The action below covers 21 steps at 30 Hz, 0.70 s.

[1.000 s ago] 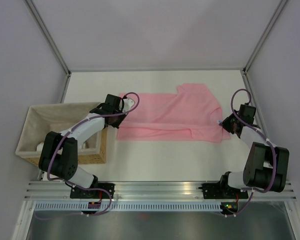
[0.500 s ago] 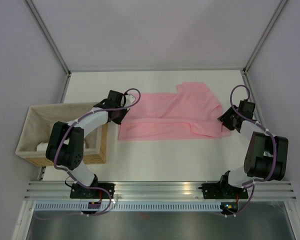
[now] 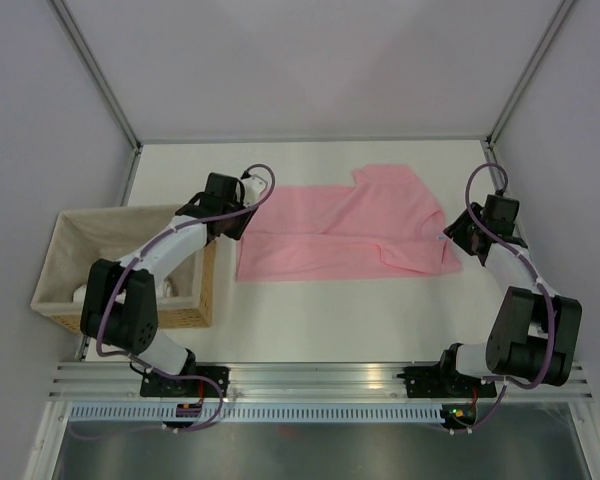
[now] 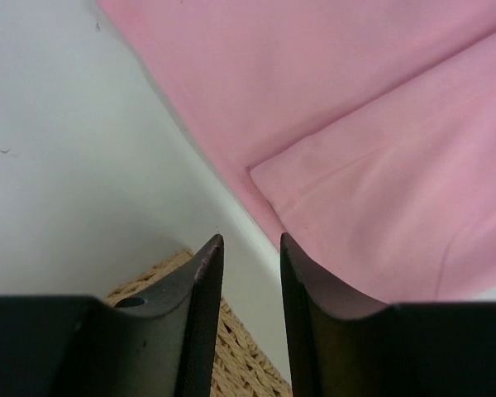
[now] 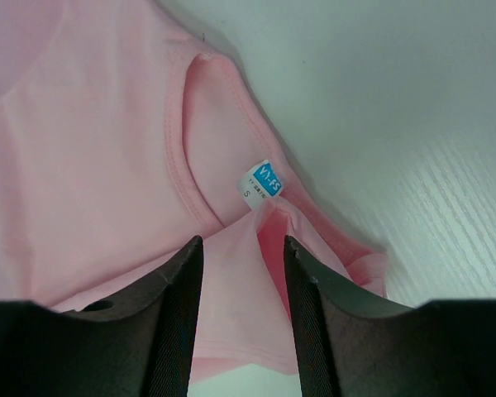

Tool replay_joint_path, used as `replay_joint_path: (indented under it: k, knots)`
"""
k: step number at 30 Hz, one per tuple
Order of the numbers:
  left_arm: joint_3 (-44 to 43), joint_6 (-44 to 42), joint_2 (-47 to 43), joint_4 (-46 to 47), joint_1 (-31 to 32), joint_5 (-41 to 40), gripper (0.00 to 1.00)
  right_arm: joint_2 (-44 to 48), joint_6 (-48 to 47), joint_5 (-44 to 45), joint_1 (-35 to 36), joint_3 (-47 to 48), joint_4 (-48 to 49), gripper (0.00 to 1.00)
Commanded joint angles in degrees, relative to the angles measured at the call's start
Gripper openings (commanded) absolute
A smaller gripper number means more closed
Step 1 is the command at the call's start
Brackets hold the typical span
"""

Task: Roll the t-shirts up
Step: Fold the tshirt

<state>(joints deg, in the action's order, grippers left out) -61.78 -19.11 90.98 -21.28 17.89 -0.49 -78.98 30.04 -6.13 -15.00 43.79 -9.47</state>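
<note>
The light-pink t-shirt lies flat across the middle of the table, folded lengthwise. Its left hem end shows a folded layer. Its collar with a small white and blue label lies at the right end. My left gripper hovers open at the shirt's left edge. In the left wrist view, only white table and wicker lie between the left gripper's jaws. My right gripper is open over the collar end. In the right wrist view, a raised fold of pink fabric lies under the right gripper's gap, not pinched.
A wicker basket with a cloth liner stands left of the shirt, beside the left arm; its weave shows under the left fingers. The enclosure's walls and metal posts border the table at the back and sides. A rail runs along the near edge.
Both grippers went from shut to open and let go of the shirt's ends. The left one drew back a little from the hem. The shirt's near fold settled flat.
</note>
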Motion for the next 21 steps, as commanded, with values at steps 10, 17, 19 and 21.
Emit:
replay_joint_path:
  k: [10, 17, 19, 21]
  knots:
    - [18.18, -10.59, -8.81, 1.58, 10.32, 3.22, 0.45, -3.72, -2.71, -2.22, 1.55, -1.78, -0.46, 0.46]
    - [20.12, -11.03, -4.59, 4.66, 10.24, 0.76, 0.38, -5.31, -1.39, -1.26, 1.91, -0.73, 2.79, 0.0]
    - [20.73, -10.94, -4.23, 4.93, 10.24, 0.76, 0.37, -5.04, -0.78, -0.29, 1.91, 0.06, 2.8, 0.0]
    - [21.34, -11.29, -4.23, 5.54, 10.24, 0.76, 0.34, -4.69, -0.16, 0.5, 1.91, 0.68, 2.97, 0.0]
